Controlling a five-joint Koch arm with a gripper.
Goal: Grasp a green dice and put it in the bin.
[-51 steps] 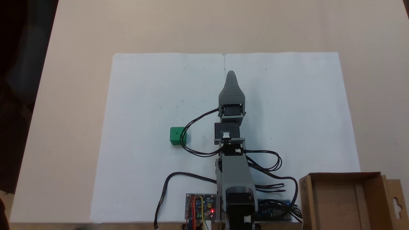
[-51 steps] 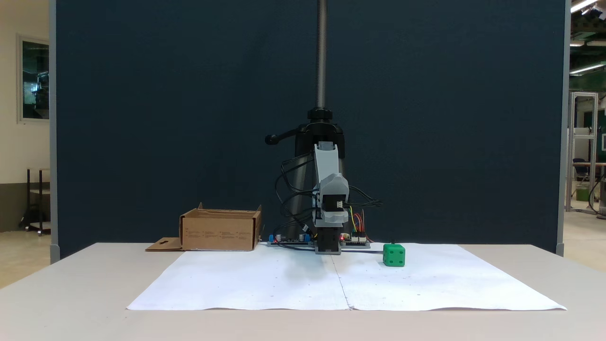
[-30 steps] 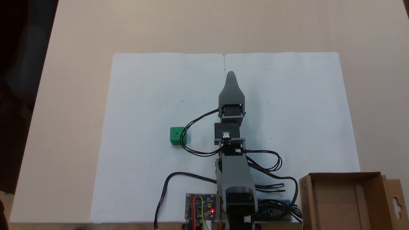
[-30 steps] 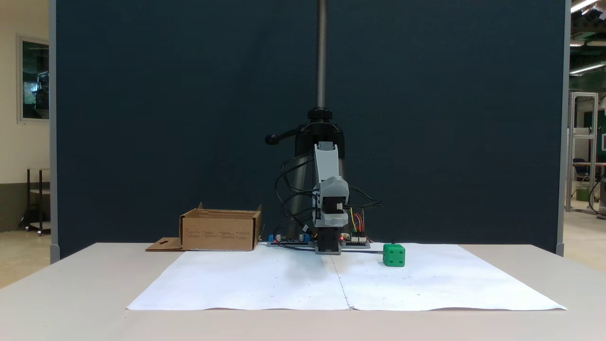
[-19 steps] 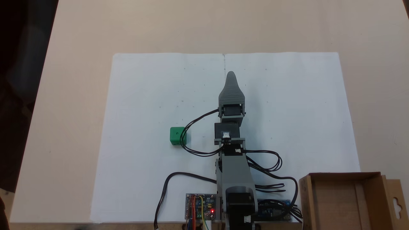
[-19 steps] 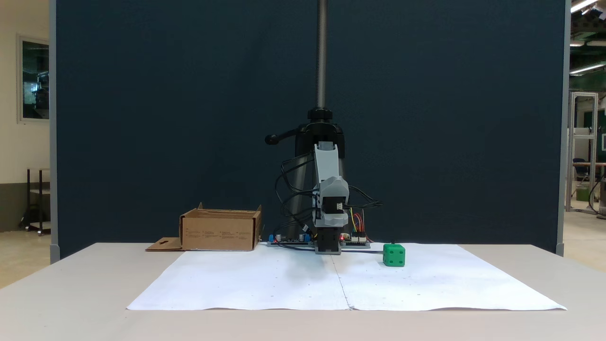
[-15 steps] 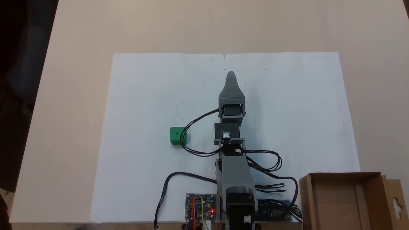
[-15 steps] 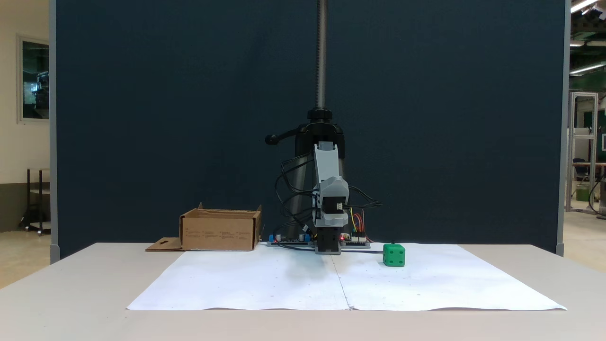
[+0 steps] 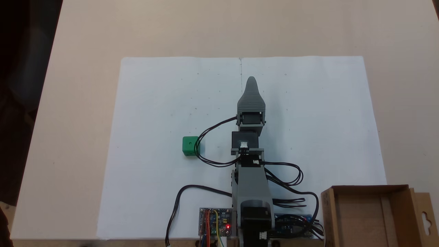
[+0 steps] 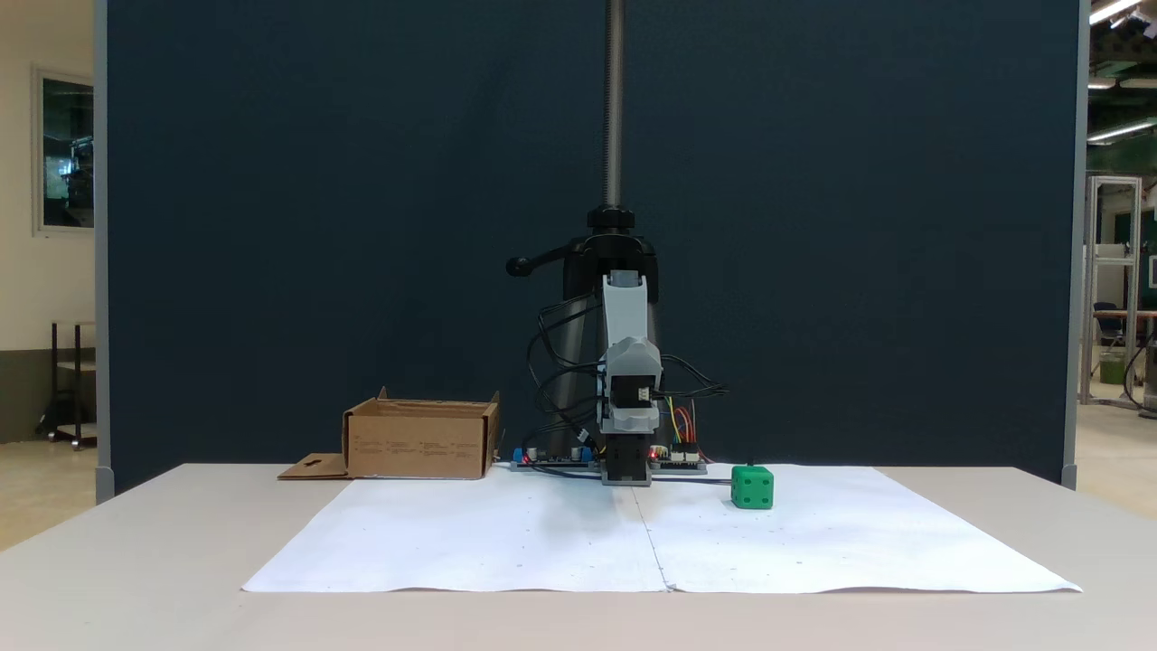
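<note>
- A beige tabletop (image 9: 75, 103) carries white paper (image 9: 154, 85) before a dark blue screen (image 10: 362, 226).
- The green dice (image 9: 189, 145) rests on the paper, left of the arm in a fixed view, well apart from the bin (image 9: 368, 214).
- The pincer (image 9: 251, 82) points forward, holding nothing; its opening I cannot tell.
- Best to swing left, spread wide, then descend squarely.
- A black cable (image 9: 205, 132) loops beside the dice and may snag.

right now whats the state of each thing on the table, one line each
green dice: resting on the white paper, free of any grip.
bin: open-topped, nothing seen inside, flap out flat.
gripper: above the paper, apart from the dice; open or shut cannot be told.
control board: red light on.
</note>
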